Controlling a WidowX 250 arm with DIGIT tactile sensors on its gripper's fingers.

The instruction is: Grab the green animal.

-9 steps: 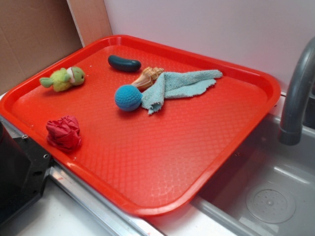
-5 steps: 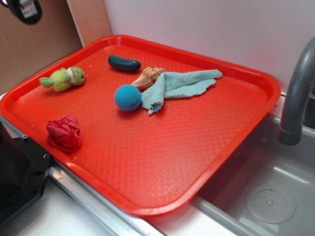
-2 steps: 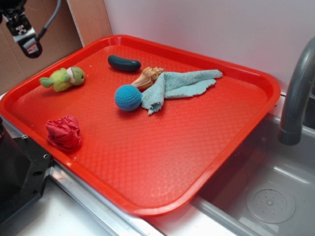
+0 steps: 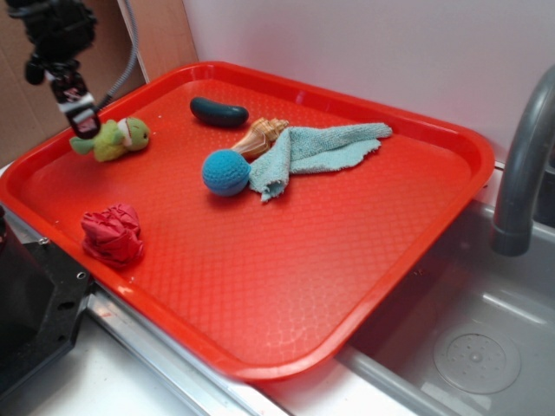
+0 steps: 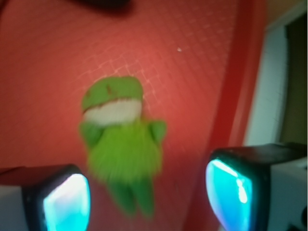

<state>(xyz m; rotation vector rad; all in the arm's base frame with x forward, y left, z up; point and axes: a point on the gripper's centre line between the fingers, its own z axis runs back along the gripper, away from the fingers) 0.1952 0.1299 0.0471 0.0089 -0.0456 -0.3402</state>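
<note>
Red plastic tray (image 4: pixel 286 286) fills most of the scene, its floor stamped with a fine diamond grid, and it sits tilted partly over a grey sink (image 4: pixel 468 347) with a curved grey faucet (image 4: pixel 520 165) at the right edge. On the tray's far left corner lies the green animal (image 4: pixel 117 139), a fuzzy yellow-green plush with darker limbs and a pale face patch, close to the tray's raised rim. Over its left end hangs the claw (image 4: pixel 82 121), black with a white-marked tip and a grey cable trailing up behind; from the room view it overlaps the toy's edge, and I cannot tell if it touches. From the wrist view the claw (image 5: pixel 147 202) is spread wide, its two fingers (image 5: pixel 65 197) glowing blue-white either side of the green animal (image 5: pixel 122 149), which lies blurred below them, not gripped. Nothing sits between claw and toy. Well apart from it are a dark green oblong thing (image 4: pixel 218 111), a ribbed tan shell (image 4: pixel 260 136), a blue crocheted ball (image 4: pixel 226 172) touching a rumpled pale blue cloth (image 4: pixel 316 149), and a crumpled red rag (image 4: pixel 113 232) near the front rim. A black block at bottom left is cut off
</note>
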